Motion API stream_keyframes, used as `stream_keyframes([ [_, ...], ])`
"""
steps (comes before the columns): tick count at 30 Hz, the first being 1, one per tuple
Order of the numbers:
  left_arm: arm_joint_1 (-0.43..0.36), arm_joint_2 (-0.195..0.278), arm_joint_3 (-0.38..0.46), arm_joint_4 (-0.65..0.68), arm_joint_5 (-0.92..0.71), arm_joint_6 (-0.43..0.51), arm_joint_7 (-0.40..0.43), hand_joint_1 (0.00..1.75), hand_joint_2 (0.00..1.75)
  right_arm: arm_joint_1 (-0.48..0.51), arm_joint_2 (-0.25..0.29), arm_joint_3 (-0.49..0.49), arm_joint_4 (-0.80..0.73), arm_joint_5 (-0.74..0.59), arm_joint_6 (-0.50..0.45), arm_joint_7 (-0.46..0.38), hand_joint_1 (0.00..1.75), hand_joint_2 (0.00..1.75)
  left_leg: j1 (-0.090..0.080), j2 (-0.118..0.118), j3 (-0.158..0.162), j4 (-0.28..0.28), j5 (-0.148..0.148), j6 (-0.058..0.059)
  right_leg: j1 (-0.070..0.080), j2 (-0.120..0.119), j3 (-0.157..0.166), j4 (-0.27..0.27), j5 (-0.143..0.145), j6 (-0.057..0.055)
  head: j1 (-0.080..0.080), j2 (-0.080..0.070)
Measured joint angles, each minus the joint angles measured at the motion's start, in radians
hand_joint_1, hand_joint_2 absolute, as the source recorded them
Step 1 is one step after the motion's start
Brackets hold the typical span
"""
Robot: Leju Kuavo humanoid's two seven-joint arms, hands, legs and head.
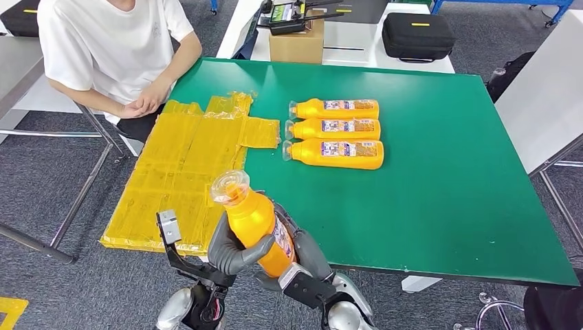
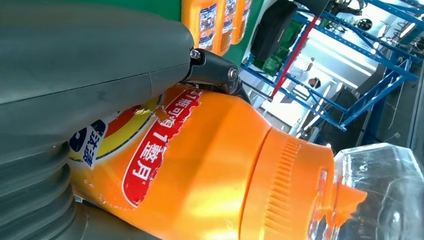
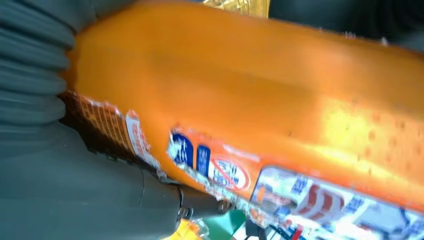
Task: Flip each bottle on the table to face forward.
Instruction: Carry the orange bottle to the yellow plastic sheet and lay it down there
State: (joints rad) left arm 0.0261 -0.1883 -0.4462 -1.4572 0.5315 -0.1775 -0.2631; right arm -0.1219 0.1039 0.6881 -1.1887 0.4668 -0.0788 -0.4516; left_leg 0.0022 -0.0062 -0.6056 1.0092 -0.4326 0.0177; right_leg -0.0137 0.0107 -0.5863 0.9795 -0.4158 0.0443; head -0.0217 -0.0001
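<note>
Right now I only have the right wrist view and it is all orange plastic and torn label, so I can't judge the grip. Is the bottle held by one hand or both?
Observer: Both. In the head view the left hand wraps the held bottle from the left and the right hand holds it from the right.
Operator: Is it over the table?
Observer: It is at the near edge of the green table, cap end pointing up and away from the robot.
Operator: What is the cap like?
Observer: The left wrist view shows a clear cap over an orange neck.
Operator: How many bottles are lying down?
Observer: Three bottles lie side by side, caps pointing left.
</note>
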Motion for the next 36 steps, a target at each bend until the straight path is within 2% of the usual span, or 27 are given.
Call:
stream_keyframes([
  [8,0.048,0.004,0.027,-0.034,0.034,0.000,0.009,1.75,1.75,0.019,0.020,-0.002,0.000,-0.006,-0.056,-0.015,0.00,0.00,0.000,0.000,0.000,0.000,0.000,0.000,0.000,0.000,0.000,0.000,0.000,0.000,0.000,0.000],
  [12,0.072,0.003,0.050,-0.057,0.008,0.052,-0.002,1.75,1.75,0.043,0.028,-0.013,-0.010,-0.022,-0.117,-0.031,0.00,0.00,0.000,0.000,0.000,0.000,0.000,0.000,0.000,0.000,-0.001,0.000,0.000,0.000,0.000,0.000],
  [16,0.075,0.003,0.099,-0.072,-0.145,0.176,-0.058,1.75,1.75,0.096,0.025,-0.055,-0.046,-0.047,-0.194,-0.040,0.00,0.00,0.000,0.000,0.000,0.000,0.000,0.000,0.000,0.000,-0.001,0.000,0.000,0.000,0.000,0.000],
  [21,0.073,0.008,0.158,-0.086,-0.475,0.357,-0.125,1.75,1.75,0.181,0.019,-0.133,-0.117,-0.078,-0.353,-0.059,0.00,0.00,0.000,-0.001,0.000,0.000,0.000,0.000,0.000,0.000,0.000,0.000,0.000,0.000,0.000,0.000],
  [24,0.076,0.018,0.197,-0.094,-0.579,0.368,-0.127,1.75,1.75,0.234,0.017,-0.211,-0.168,-0.103,-0.429,-0.075,0.00,0.00,0.000,0.000,-0.001,0.000,0.000,0.000,0.000,0.000,-0.001,0.000,0.000,0.000,0.000,0.000],
  [32,0.092,0.036,0.253,-0.111,-0.610,0.319,-0.094,1.75,1.75,0.302,0.033,-0.397,-0.231,-0.127,-0.477,-0.131,0.00,0.00,0.000,0.000,-0.001,0.000,0.000,0.000,0.000,0.000,-0.001,0.000,0.000,0.000,0.000,0.000],
  [34,0.089,0.045,0.257,-0.109,-0.717,0.356,-0.079,1.75,1.75,0.312,0.042,-0.436,-0.232,-0.127,-0.469,-0.152,0.00,0.00,0.000,0.000,0.000,0.000,0.000,0.000,0.000,0.000,-0.001,0.000,0.000,0.000,0.000,0.000],
  [36,0.073,0.058,0.258,-0.095,-0.909,0.419,-0.048,1.75,1.75,0.319,0.052,-0.463,-0.232,-0.125,-0.448,-0.166,0.00,0.00,0.000,0.000,0.000,0.000,0.000,0.000,0.000,0.000,-0.001,0.000,0.000,0.000,0.000,0.000],
])
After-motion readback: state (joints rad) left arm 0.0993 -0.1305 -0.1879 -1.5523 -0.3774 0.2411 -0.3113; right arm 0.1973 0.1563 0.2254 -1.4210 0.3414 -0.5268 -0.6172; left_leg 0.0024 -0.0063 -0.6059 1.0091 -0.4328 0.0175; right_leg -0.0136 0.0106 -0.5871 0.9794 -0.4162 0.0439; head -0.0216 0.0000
